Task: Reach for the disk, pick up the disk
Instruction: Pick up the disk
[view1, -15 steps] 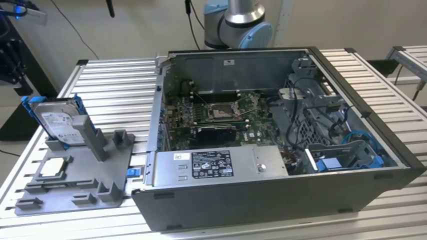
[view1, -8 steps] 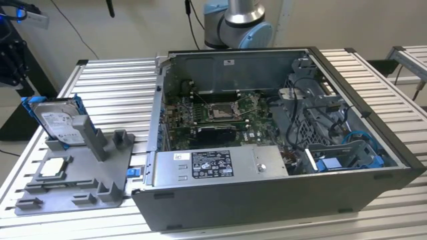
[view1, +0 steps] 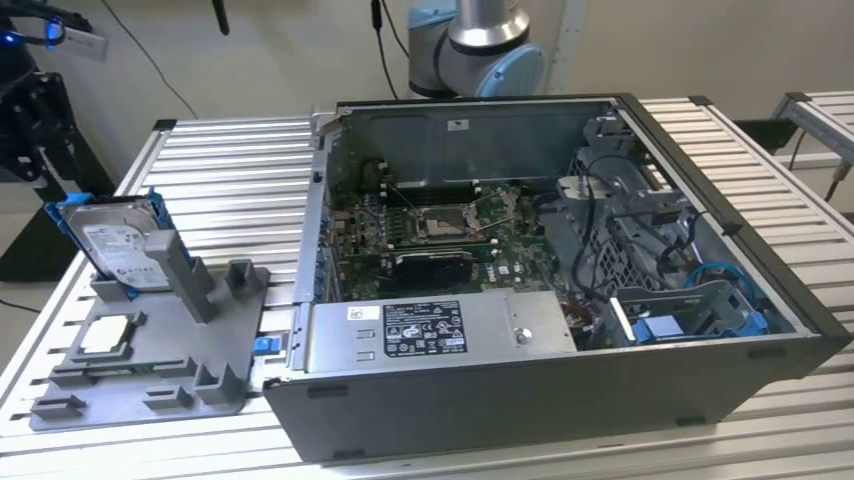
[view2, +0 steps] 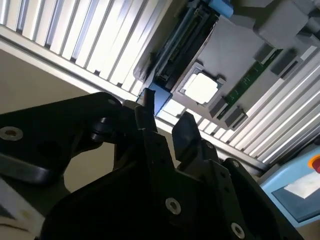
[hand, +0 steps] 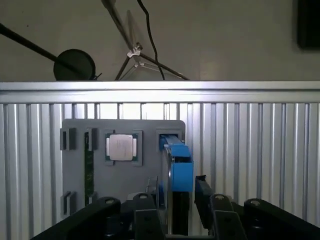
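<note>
In both wrist views the end effector (hand: 172, 192) (view2: 165, 114) is standing wide, its black fingers (hand: 202, 192) spread with a clear gap between them. The disk (hand: 179, 167) (view2: 182, 42), clipped in its blue frame, is sitting edge-on in line with that gap; contact cannot be confirmed. It is standing upright in a slot of the grey fixture (hand: 149, 155), with the silver chip (hand: 121, 147) lying flat just beside it. The fixture is resting on the slatted desk (hand: 250, 150). In the exterior view the disk (view1: 114, 245) is standing at nine o'clock from the open computer case (view1: 534, 400), toward the exterior view's left. The arm base (view1: 474, 45) is rising at twelve o'clock behind the case.
</note>
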